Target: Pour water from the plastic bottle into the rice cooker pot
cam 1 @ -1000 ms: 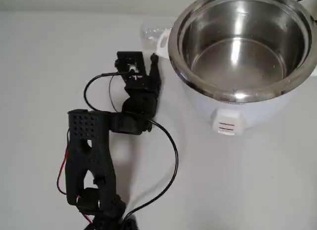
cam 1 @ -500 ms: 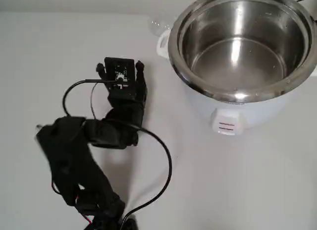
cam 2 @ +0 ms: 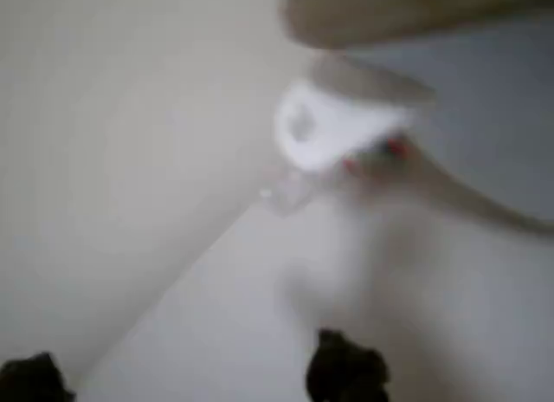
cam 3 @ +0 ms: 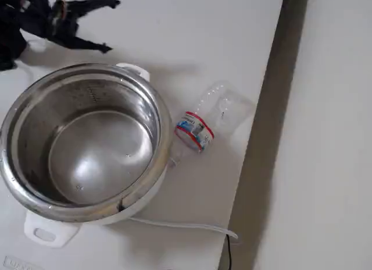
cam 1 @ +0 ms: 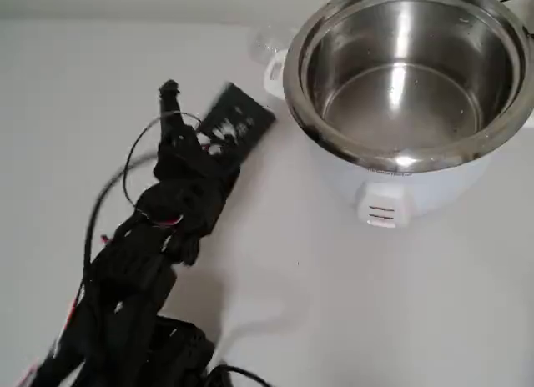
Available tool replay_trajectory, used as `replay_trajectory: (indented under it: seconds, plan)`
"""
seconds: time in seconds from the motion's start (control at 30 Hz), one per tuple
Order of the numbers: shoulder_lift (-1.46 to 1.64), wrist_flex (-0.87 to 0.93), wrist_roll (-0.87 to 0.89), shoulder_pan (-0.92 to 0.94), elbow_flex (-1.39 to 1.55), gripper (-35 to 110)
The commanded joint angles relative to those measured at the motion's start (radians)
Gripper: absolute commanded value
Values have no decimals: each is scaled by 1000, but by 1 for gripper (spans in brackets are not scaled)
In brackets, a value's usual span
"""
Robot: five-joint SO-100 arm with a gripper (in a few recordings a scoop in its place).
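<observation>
A plain white counter (cam 3: 232, 25) spreads beneath the tool (cam 3: 107, 24). A pale cord (cam 3: 180, 226) (thin, slightly curved) lies on it, well apart from the tool.

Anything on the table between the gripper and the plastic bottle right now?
Only bare table and the cooker's white side handle near the line from gripper to fallen plastic bottle, per the fixed view.
</observation>
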Motion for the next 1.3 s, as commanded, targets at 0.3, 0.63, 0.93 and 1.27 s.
replay_trajectory:
  seconds: [0.3,0.63,0.93,1.27]
  plan:
    - [647,1106,525,54,51,0]
    - [644,1163,554,164,242,0]
    - [644,1163,555,166,242,0]
    - [644,1163,555,166,242,0]
